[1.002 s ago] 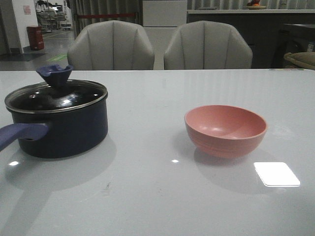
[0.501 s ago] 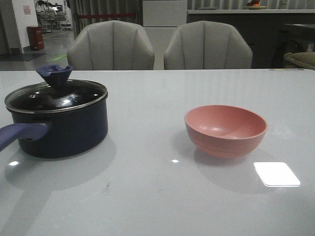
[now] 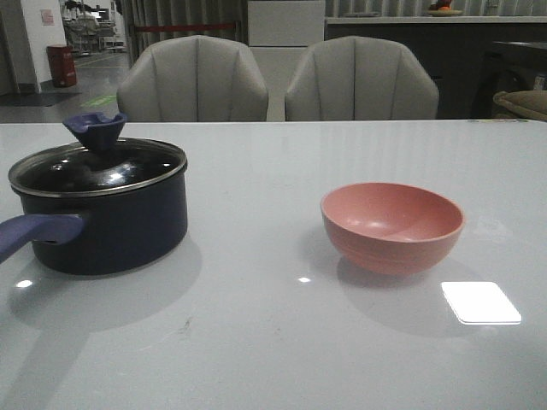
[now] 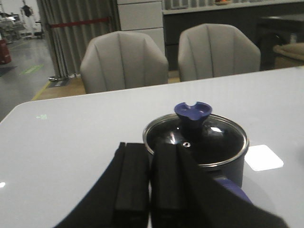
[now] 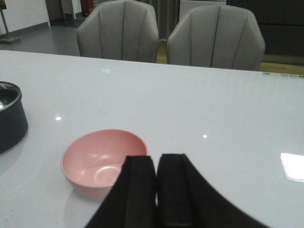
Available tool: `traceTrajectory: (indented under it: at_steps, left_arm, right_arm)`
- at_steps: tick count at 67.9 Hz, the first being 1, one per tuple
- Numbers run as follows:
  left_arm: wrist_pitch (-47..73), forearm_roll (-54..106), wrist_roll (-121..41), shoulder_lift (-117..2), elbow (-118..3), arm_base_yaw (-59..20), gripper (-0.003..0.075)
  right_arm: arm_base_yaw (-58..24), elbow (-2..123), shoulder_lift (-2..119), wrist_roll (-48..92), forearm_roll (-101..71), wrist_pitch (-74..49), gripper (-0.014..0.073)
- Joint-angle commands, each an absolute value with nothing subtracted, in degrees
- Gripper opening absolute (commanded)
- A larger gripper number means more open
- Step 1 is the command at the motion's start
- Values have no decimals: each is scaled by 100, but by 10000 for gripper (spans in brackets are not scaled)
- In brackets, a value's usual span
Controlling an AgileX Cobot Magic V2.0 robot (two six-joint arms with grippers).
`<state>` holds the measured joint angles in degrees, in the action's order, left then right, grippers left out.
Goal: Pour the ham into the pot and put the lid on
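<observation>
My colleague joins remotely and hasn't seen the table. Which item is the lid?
On the pale glossy table, find the dark navy saucepan at the robot's left. The round dark glass lid sits on it, marked by a shiny metal rim and a blue funnel-shaped knob.

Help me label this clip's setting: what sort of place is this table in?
Probably an open indoor hall or lab set up as a dining corner, not a home kitchen. Two grey upholstered chairs face the white table, with a counter behind and a floor with painted lines beyond.
</observation>
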<state>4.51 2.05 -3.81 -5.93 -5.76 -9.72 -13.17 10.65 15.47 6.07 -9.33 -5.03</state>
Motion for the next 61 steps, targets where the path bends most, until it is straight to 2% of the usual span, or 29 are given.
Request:
traceTrajectory:
  at_steps: [1,20,61]
  left_arm:
    - [-216,-92,375,-391,-434,-813,132]
    - [-419,-115,428,94,150,-721,132]
    - [-454,-115,428,142,150,-721,132]
  right_arm:
    - [-1308,1232,1594,625,-938,0,165]
    - [-1308,1232,1594,625,-938,0,165]
    - [-1308,1232,1594,625,-938,0,165]
